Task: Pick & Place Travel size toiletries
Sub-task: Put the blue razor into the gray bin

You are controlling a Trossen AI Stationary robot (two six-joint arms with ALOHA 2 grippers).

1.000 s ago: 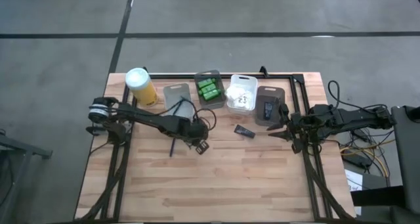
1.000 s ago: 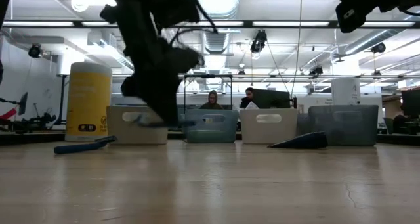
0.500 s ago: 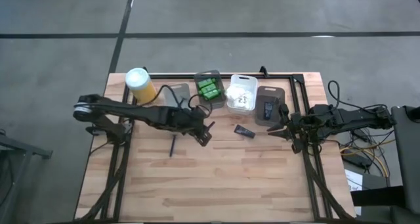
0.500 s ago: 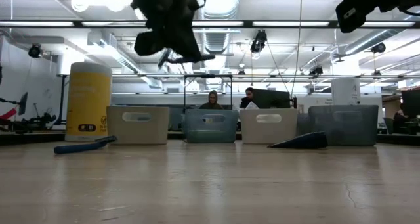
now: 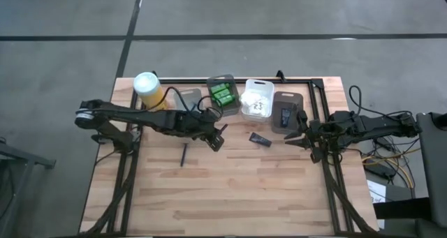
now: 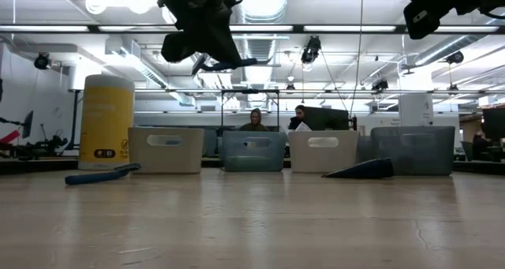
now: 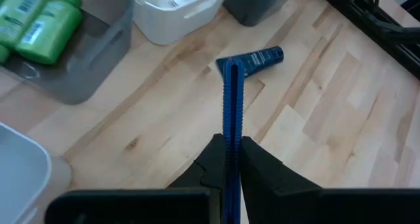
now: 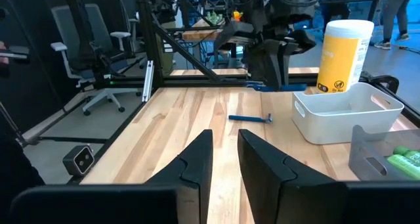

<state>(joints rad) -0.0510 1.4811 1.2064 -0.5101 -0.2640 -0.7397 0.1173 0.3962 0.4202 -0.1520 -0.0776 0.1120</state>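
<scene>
My left gripper (image 5: 215, 139) hangs above the table's middle, in front of the bin of green tubes (image 5: 222, 95), shut on a dark blue razor (image 7: 233, 92). In the low view that razor (image 6: 230, 64) sticks out of the gripper (image 6: 207, 52), well above the table. A second blue razor (image 5: 184, 154) lies flat on the wood to its left. A dark flat sachet (image 5: 260, 139) lies between the two grippers. My right gripper (image 5: 292, 138) waits open near the dark bin (image 5: 285, 114), touching nothing. My left gripper pinches the razor's handle (image 7: 233, 122) between its two fingers (image 7: 252, 165). The fingers lie along the handle, and the rest of it juts out past the fingertips. The razor is lifted clear of the table, roughly level in the low view.
A row of bins stands along the far side: a pale one (image 5: 187, 100), the green-tube one, a white one with packets (image 5: 256, 98), the dark one. A yellow canister (image 5: 149, 90) stands at the far left. Bare wood spreads toward the near edge. People sit in the room behind.
My left gripper has risen from just above the table, carrying the razor up with it, and has shifted toward the far edge and the bins. Most of the rise came in the first half second. The other razor, the sachet and my right arm have stayed put.
</scene>
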